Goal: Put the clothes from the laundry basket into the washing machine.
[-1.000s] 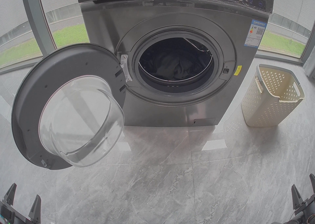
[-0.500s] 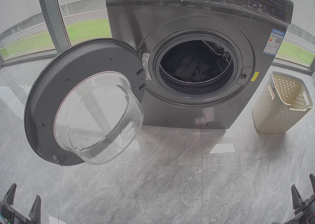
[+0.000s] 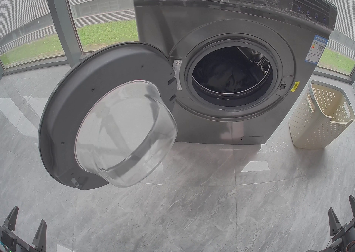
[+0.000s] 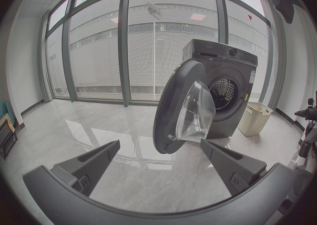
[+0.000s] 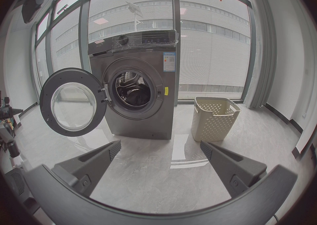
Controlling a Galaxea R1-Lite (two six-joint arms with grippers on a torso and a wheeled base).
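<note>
Grey washing machine (image 3: 229, 16) stood with its round door (image 3: 70, 116) swung wide open to the left. Dark clothes (image 3: 229, 77) lay inside the drum. The cream laundry basket (image 3: 314, 130) sat on the shiny floor (image 3: 207, 204), just beside the machine on the right. The left gripper (image 3: 29, 215) and right gripper (image 3: 341, 203) hung low, both released, fingers spread wide.

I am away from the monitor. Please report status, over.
Left gripper, right gripper open, empty. Dark clothes in washing machine; laundry basket looks empty. Door open wide, nothing in the way.
</note>
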